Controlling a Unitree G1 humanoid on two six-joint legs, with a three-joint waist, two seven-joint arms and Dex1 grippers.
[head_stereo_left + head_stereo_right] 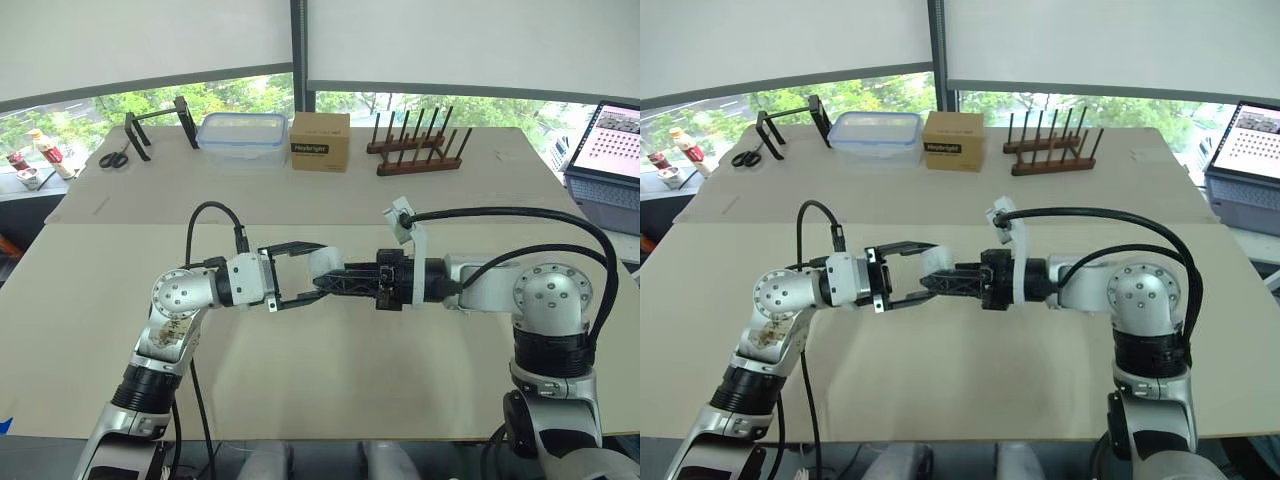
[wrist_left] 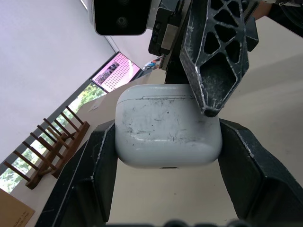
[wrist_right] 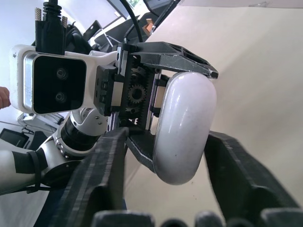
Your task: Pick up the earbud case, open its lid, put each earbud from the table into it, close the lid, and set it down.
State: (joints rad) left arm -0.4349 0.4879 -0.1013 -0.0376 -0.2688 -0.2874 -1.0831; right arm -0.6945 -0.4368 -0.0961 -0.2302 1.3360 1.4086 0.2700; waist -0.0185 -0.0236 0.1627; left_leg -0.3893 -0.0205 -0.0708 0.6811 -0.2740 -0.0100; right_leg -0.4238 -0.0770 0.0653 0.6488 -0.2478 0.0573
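The white earbud case [image 1: 325, 262] hangs above the middle of the beige table [image 1: 330, 400] with its lid closed. My left gripper [image 2: 166, 126] is shut on it, one finger on each narrow side. My right gripper [image 3: 165, 136] reaches in from the opposite side and is open. Its fingers straddle the case [image 3: 184, 127] across the flat faces. One right finger [image 2: 213, 61] lies over the front face, its tip close to the lid seam. On the other side a gap shows between finger and case.
Along the far side of the table stand a black stand [image 1: 160, 125], a clear lidded box [image 1: 240, 137], a cardboard box [image 1: 320, 141] and a wooden peg rack [image 1: 415, 148]. Scissors [image 1: 113, 158] lie at the far left. A laptop [image 1: 608, 160] sits at the right.
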